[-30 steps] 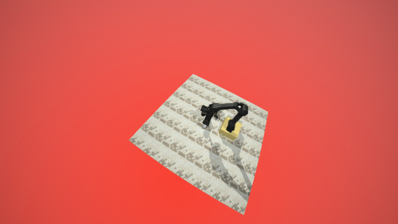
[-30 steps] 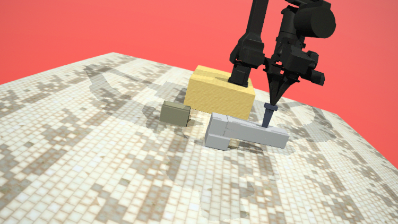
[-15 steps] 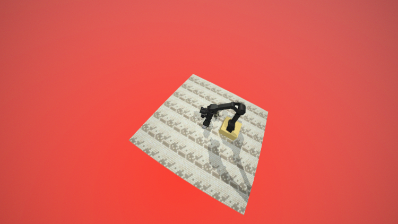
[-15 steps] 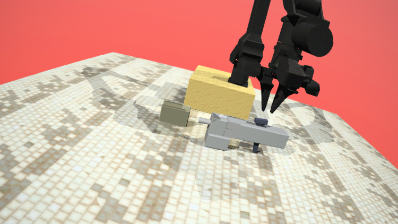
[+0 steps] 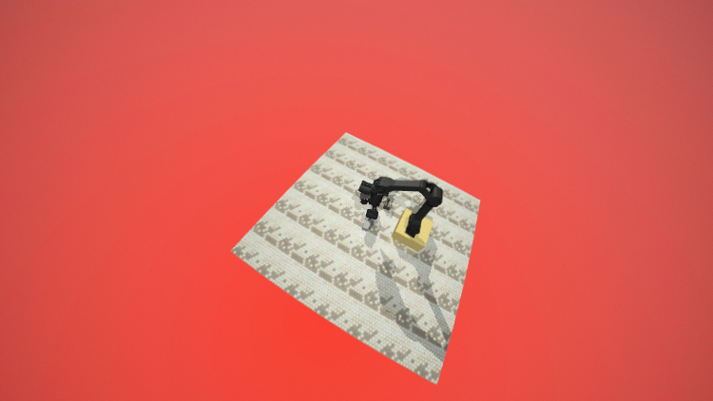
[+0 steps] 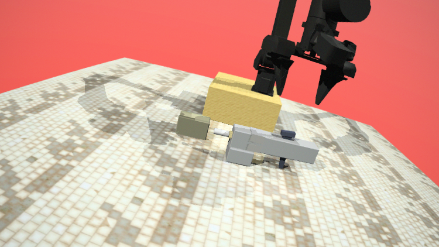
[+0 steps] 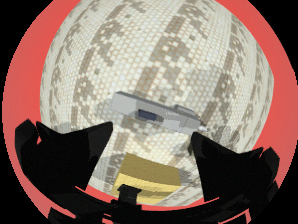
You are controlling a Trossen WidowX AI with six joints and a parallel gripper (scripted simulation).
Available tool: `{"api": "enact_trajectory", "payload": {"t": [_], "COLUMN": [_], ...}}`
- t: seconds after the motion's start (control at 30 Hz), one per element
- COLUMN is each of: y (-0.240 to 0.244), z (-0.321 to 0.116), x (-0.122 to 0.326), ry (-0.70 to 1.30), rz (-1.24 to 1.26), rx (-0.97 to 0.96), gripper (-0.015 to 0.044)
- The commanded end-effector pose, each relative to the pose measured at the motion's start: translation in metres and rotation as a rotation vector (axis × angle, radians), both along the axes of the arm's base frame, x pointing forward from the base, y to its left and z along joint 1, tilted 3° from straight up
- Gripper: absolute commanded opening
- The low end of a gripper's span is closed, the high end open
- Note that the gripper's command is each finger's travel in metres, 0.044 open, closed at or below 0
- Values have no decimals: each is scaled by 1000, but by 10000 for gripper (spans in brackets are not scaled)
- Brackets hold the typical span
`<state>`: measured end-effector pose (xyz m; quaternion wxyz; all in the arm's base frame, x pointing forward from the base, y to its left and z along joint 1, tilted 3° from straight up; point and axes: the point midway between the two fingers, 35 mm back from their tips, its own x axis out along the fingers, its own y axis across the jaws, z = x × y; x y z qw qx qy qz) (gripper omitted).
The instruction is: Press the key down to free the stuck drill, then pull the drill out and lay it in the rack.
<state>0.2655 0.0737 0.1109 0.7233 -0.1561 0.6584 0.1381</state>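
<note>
Top view. The patterned desk (image 5: 318,249) (image 6: 138,215) (image 7: 160,30) appears as a slanted four-sided panel. The arm (image 5: 406,184) (image 6: 284,21) rises from a yellow block (image 5: 421,244) (image 6: 242,107) (image 7: 150,167), which sits nearer the right-hand edge than the left corner. The arm bends over toward the upper-left edge. Beneath the claw (image 5: 372,213) (image 6: 299,99) (image 7: 153,131), part of a grey housing (image 5: 366,225) (image 6: 285,148) (image 7: 127,104) is visible; a small olive box (image 5: 387,201) (image 6: 193,126) lies up and to the right of the housing.

Exterior view. The claw is spread wide, with nothing between its fingers, and hangs above the housing, apart from it. The dark blue key (image 6: 287,133) (image 7: 147,115) passes through the housing: its head is low, near the upper face, and its lower end shows underneath. A pale cylindrical piece, apparently the drill (image 6: 221,132) (image 7: 202,128), projects from the housing's left end toward the olive box, short of touching it. The yellow block stands behind, toward the far edge of the desk.

Wrist view. The two fingers stand well apart at either side. The housing lies crosswise beyond them, the key's head showing on it, and the drill's pale tip protrudes near the right-hand finger.
</note>
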Motion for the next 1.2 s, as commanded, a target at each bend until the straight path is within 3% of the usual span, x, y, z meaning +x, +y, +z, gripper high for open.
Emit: {"api": "enact_trajectory", "payload": {"t": [0.0, 0.27, 0.7, 1.17], "y": [-28, -89, -143, -146], "z": [-17, -52, -83, -86], "x": [15, 28, 25, 24], "ry": [0, 24, 37, 38], "rz": [287, 839, 1312, 1357], "rx": [-38, -95, -126, -124], "gripper": [440, 440, 440, 440]}}
